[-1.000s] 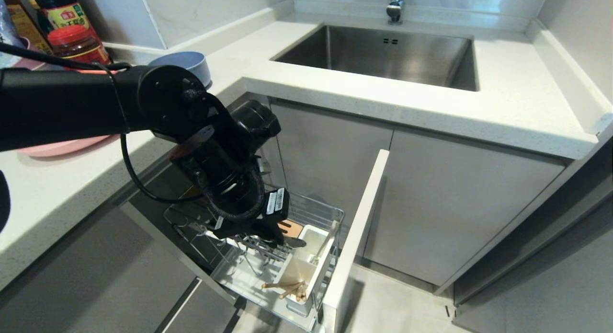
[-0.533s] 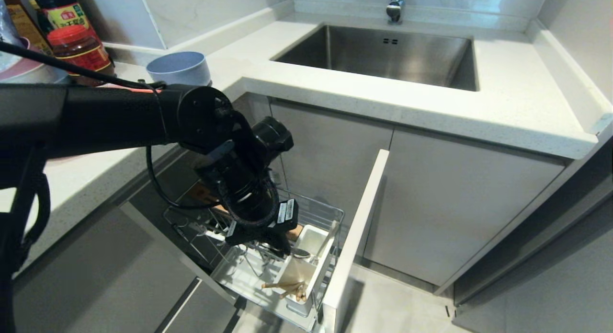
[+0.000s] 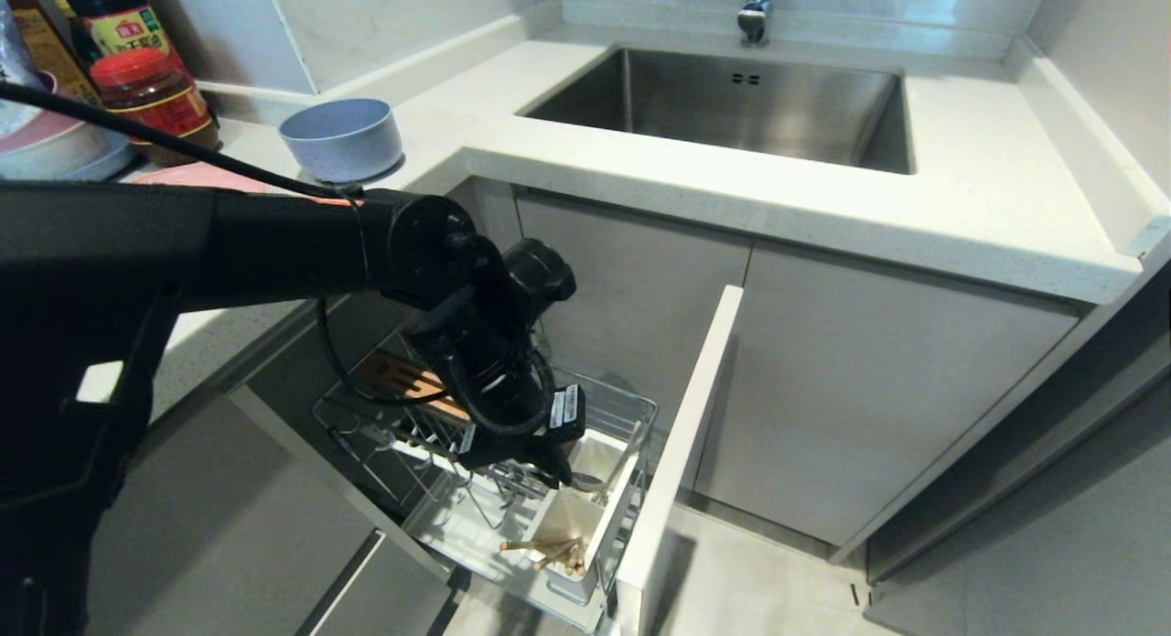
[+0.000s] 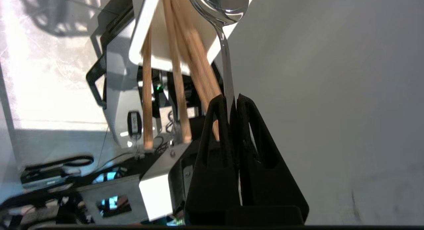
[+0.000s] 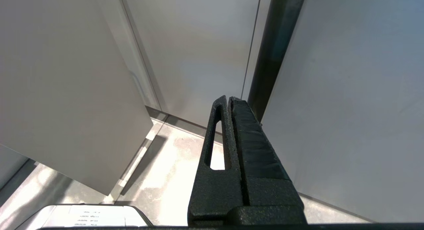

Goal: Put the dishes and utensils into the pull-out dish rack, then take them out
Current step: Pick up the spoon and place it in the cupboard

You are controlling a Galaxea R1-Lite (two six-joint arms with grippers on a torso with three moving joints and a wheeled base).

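Two black fingers (image 4: pixel 215 124) of the left gripper (image 4: pixel 232 99) are clenched on the handle of the slim metal spoon (image 4: pixel 225 41), whose bowl sits beyond the fingertips over the white utensil box (image 3: pixel 585 499) of the pull-out dish rack (image 3: pixel 622 407). Wooden chopsticks (image 4: pixel 175 74) stand in the box just beside the fingers. Right gripper (image 5: pixel 228 99) hangs apart by cabinet panels, fingers pressed together, grasping nothing.
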